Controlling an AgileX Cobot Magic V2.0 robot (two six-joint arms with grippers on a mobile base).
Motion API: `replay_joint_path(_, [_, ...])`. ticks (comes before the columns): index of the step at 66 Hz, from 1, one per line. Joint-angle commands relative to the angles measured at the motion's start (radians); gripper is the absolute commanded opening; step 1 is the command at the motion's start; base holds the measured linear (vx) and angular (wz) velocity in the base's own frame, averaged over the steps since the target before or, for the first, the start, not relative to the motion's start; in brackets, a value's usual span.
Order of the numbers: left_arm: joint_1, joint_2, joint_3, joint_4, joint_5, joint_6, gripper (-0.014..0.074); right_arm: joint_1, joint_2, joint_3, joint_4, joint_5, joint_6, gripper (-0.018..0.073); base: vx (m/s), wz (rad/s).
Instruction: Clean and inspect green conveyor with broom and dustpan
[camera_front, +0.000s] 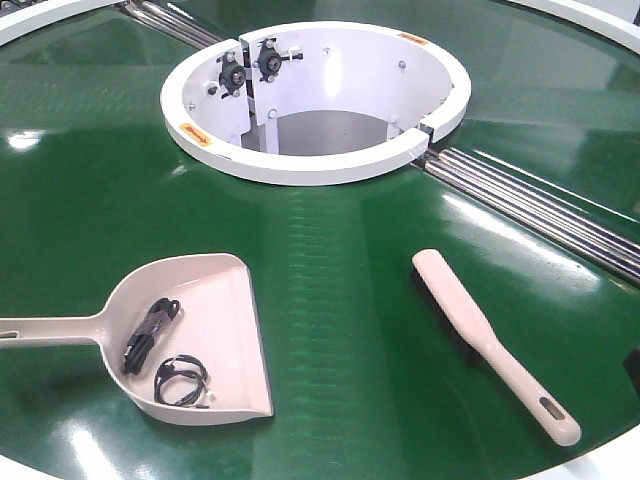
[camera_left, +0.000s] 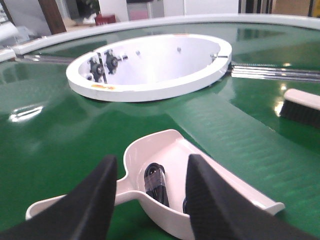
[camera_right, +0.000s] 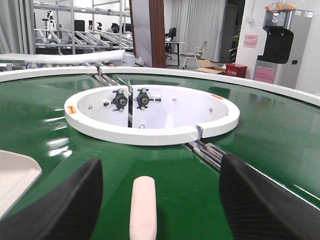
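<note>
Green conveyor (camera_front: 330, 260): dustpan (camera_front: 215, 340), broom (camera_front: 480, 335); both claws (camera_left: 150, 200) (camera_right: 160, 200) spread; labels unreadable.

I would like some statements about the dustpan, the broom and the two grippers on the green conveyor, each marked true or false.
1. The dustpan holds black cable pieces. True.
2. The broom lies inside the dustpan. False: it lies on the green conveyor, apart from the dustpan.
3. The left gripper is open, with the dustpan between and beyond its fingers. True.
4. The right gripper is shut on the broom. False: it is open, and the broom end lies between its fingers, untouched.
5. The white ring housing stands between the dustpan and the broom. False: it sits beyond both.
</note>
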Motion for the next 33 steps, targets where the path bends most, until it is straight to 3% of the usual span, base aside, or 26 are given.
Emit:
replay_joint_path(1, [-0.005, -0.002, -0.014, -0.018, -0.099, -0.013, 0.024, -0.006, 0.009, -0.025, -0.011, -0.093, -0.008, 0.0374, 0.0, 0.0])
replay_joint_path(6, [-0.005, -0.002, -0.014, -0.018, -0.101, -0.013, 0.0094, -0.006, 0.009, -0.025, -0.015, -0.09, -0.008, 0.0219, 0.0, 0.0])
replay_joint_path(9, [-0.005, -0.002, -0.014, -0.018, -0.103, -0.013, -0.0009, -0.006, 0.009, -0.025, -0.015, -0.084, -0.008, 0.0081, 0.0, 0.0])
replay_joint_path(12, [-0.005, -0.002, -0.014, -0.018, -0.109, -0.013, -0.0009, -0.006, 0.009, -0.025, -0.013, -0.081, -0.005, -0.0016, 0.0, 0.0])
replay_joint_path(33, [-0.005, -0.002, -0.014, -0.018, -0.114, -0.013, -0.0008, -0.006, 0.009, -0.025, -0.008, -0.074, -0.003, -0.0008, 0.0, 0.0])
